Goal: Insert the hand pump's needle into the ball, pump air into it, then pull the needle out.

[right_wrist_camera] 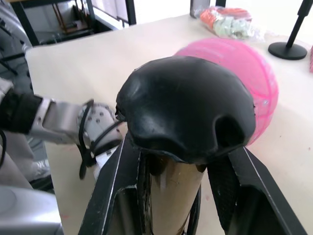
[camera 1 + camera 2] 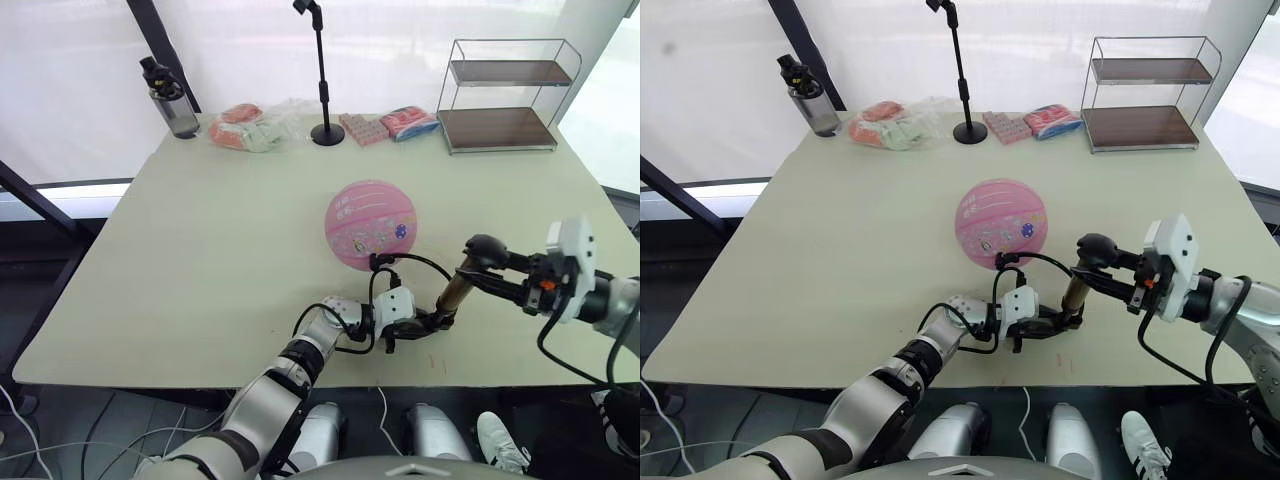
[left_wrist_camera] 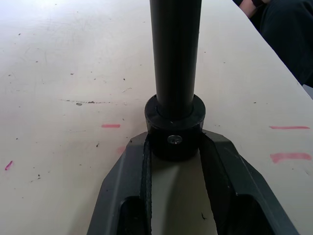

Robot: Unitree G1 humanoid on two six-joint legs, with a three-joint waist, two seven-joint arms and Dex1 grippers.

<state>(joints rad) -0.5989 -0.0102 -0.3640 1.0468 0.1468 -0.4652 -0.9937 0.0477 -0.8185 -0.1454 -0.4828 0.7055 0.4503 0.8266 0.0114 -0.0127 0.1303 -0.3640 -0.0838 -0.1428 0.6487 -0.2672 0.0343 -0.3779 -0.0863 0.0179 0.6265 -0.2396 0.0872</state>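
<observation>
From the head views, the ball (image 2: pixel 370 224) is resting mid-table (image 2: pixel 200 250), well clear of the shelf rack (image 2: pixel 505 95) and stand (image 2: pixel 325 75) by the far edge. The left wrist view is showing the left gripper (image 3: pixel 177 147) clenching the hand pump (image 2: pixel 452 295) base. The right wrist view is showing the right gripper (image 1: pixel 181 161) grasping under its knob.
</observation>
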